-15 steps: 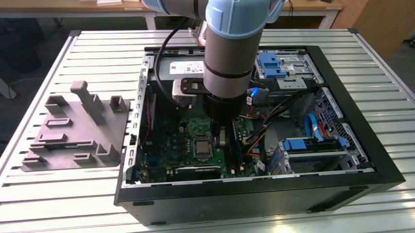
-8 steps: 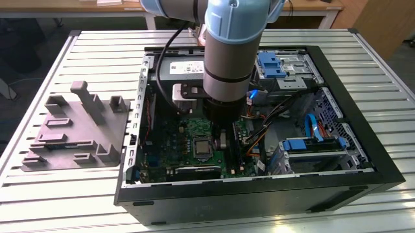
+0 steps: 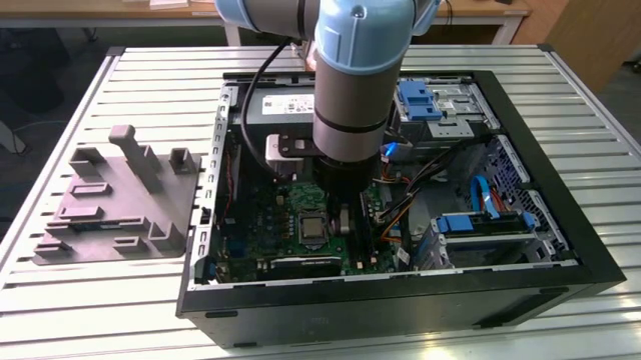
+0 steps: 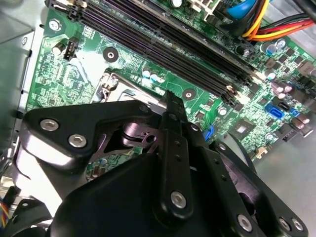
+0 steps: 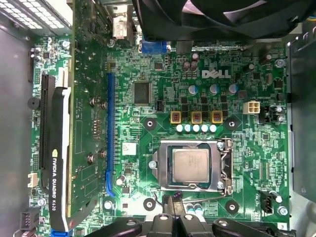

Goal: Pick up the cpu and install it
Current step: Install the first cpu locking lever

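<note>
Gripper [image 5: 173, 219] cut off by frame edge at 6 o'clock in first wrist view; finger state not discernible. Socket frame [image 4: 116, 84] mostly hidden behind gripper housing in second wrist view, only 11 o'clock corner exposed. Motherboard [image 3: 275, 217] partly blocked by arm [image 3: 350, 97] in exterior view, toward 1 o'clock

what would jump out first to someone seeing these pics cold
The arm plunging into the open computer case on the slatted table. Below it lies the green motherboard, where the cpu sits in its silver socket frame, with the claw just beside it.
</note>
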